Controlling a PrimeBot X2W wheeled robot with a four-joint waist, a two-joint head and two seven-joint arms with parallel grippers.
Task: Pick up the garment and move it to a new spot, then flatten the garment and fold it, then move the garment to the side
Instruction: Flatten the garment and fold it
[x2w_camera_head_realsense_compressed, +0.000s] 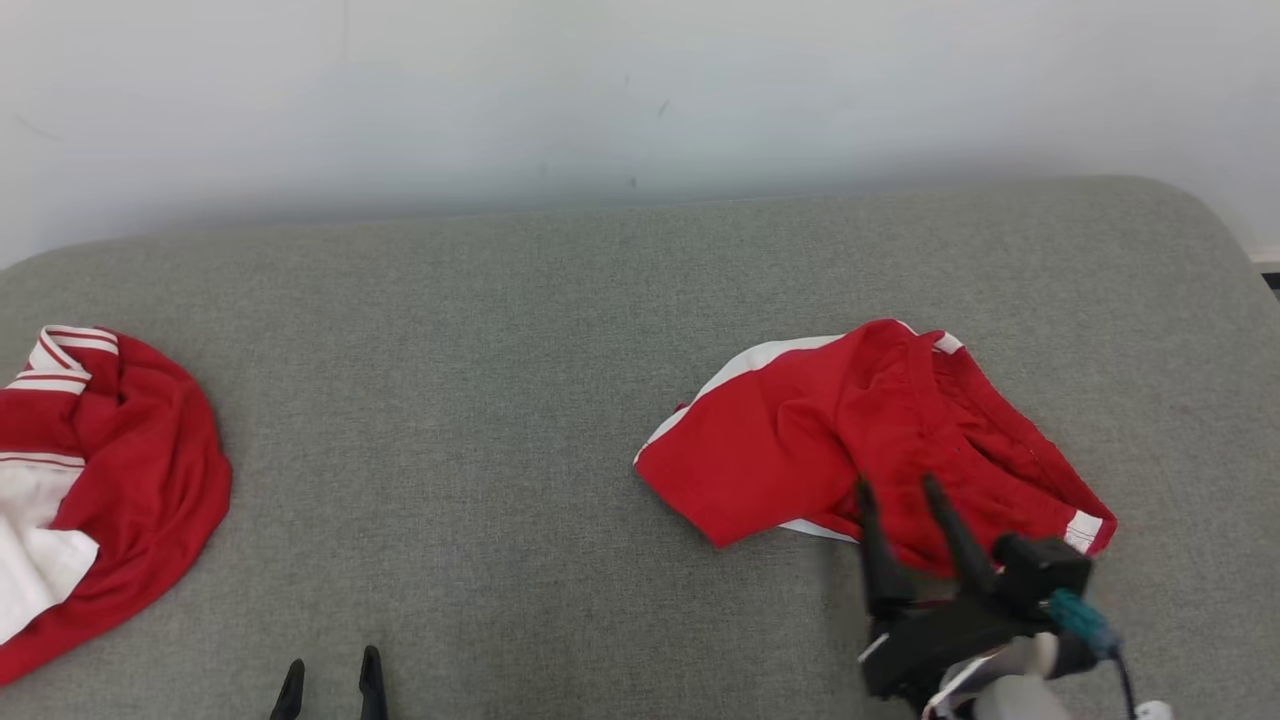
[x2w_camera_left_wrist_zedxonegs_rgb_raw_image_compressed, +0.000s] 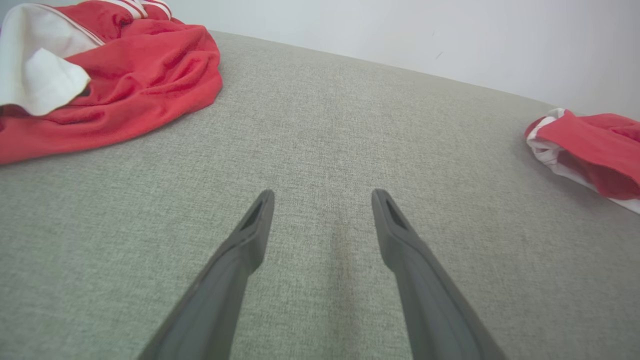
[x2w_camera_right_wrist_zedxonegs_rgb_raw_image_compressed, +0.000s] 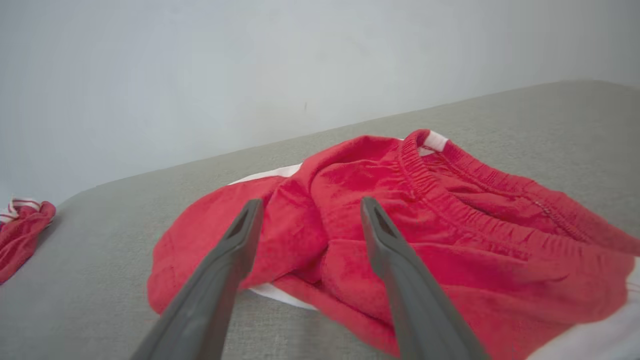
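The grey tabletop (x2w_camera_head_realsense_compressed: 520, 420) has a big bare stretch in the middle, and a tool could slide across it freely. On the left side a red and white garment (x2w_camera_head_realsense_compressed: 110, 480) lies in a heap and blocks that edge. On the right side the red shorts (x2w_camera_head_realsense_compressed: 800, 440) lie bunched up, with folds that stick up. The right tool (x2w_camera_head_realsense_compressed: 896, 485) hangs over their near edge, fingers spread. The left tool (x2w_camera_head_realsense_compressed: 333, 660), fingers spread too, has bare top all around it. A white wall (x2w_camera_head_realsense_compressed: 640, 90) closes off the far side.
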